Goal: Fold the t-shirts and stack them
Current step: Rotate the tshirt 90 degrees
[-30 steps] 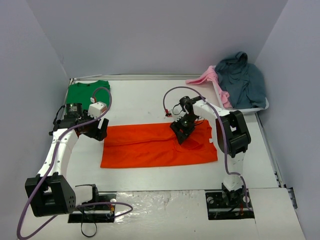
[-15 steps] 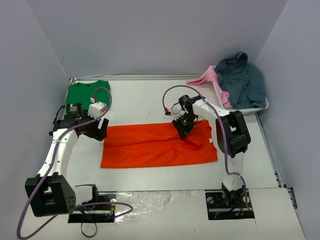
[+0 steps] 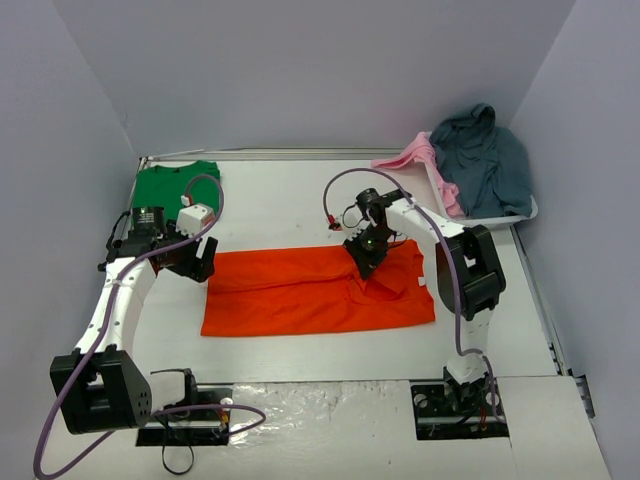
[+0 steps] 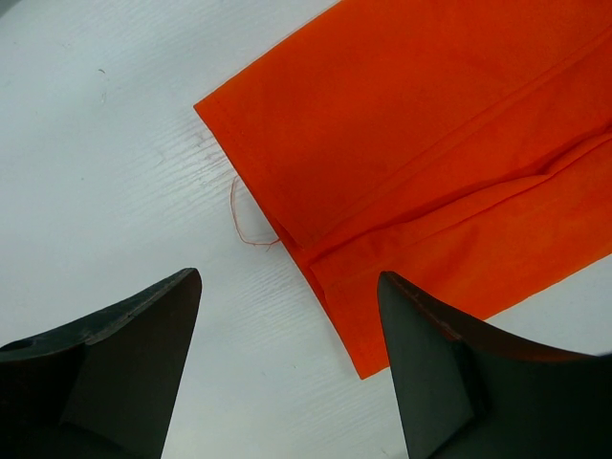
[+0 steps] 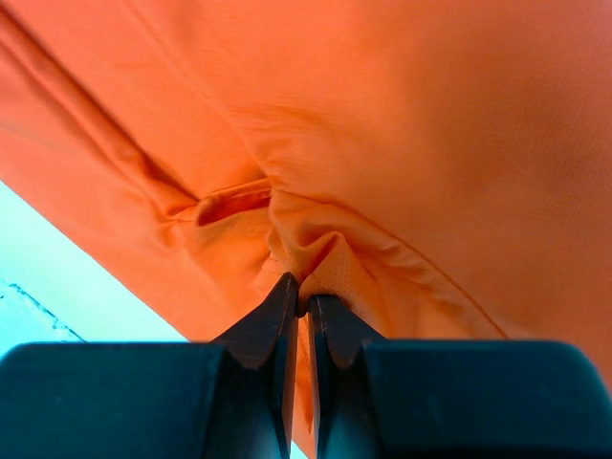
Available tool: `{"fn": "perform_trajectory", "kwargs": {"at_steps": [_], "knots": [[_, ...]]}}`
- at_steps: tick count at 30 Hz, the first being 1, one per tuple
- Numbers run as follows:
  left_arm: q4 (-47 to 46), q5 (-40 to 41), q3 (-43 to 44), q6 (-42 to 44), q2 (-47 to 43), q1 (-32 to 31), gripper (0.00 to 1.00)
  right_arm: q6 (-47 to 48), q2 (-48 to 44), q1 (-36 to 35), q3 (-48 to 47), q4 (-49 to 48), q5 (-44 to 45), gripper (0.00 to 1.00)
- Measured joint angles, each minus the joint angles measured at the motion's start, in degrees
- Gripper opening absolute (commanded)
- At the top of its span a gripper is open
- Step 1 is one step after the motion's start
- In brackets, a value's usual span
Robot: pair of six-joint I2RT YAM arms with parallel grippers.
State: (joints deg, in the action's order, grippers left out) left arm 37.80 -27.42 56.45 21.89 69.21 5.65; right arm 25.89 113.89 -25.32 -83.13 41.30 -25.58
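Observation:
The orange t-shirt [image 3: 300, 292] lies folded into a long band across the middle of the table. My right gripper [image 3: 366, 262] is shut on a pinch of its cloth right of the band's middle; in the right wrist view the fingers [image 5: 284, 316] clamp a raised fold of the orange t-shirt [image 5: 402, 143]. My left gripper [image 3: 203, 272] hangs open at the band's left end, with the orange t-shirt's corner [image 4: 430, 163] and bare table between its fingers [image 4: 143, 344]. The green t-shirt [image 3: 177, 185] lies folded at the back left.
A white tray [image 3: 520, 213] at the back right holds a grey-blue garment [image 3: 490, 160] and a pink one [image 3: 415, 155]. A loose orange thread [image 4: 247, 215] lies by the shirt's left edge. Walls close in the left, back and right sides.
My right gripper has shut on the orange cloth and lifted it slightly, puckering it there. The left arm has not moved.

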Motion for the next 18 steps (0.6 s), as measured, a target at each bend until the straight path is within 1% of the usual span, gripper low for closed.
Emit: {"fn": "perform_trajectory", "kwargs": {"at_steps": [6, 12, 14, 16, 17, 18], "knots": [[0.04, -0.13, 0.00, 0.00, 0.00, 0.00, 0.73, 0.00, -2.82, -1.05, 0.11, 0.85, 0.20, 0.05], [0.04, -0.42, 0.00, 0.00, 0.00, 0.00, 0.73, 0.02, -3.23, -1.57, 0.28, 1.86, 0.20, 0.08], [0.04, -0.66, 0.00, 0.00, 0.00, 0.00, 0.73, 0.02, -3.23, -1.77, 0.63, 2.05, 0.20, 0.11], [0.07, -0.81, 0.00, 0.00, 0.00, 0.00, 0.73, 0.04, -3.23, -2.08, 1.11, 2.45, 0.22, 0.11], [0.07, -0.85, 0.00, 0.00, 0.00, 0.00, 0.74, 0.07, -3.23, -2.27, 1.36, 2.80, 0.20, 0.14], [0.07, -0.85, 0.00, 0.02, 0.00, 0.00, 0.73, 0.02, -3.23, -2.43, 1.46, 2.95, 0.20, 0.15]]}}
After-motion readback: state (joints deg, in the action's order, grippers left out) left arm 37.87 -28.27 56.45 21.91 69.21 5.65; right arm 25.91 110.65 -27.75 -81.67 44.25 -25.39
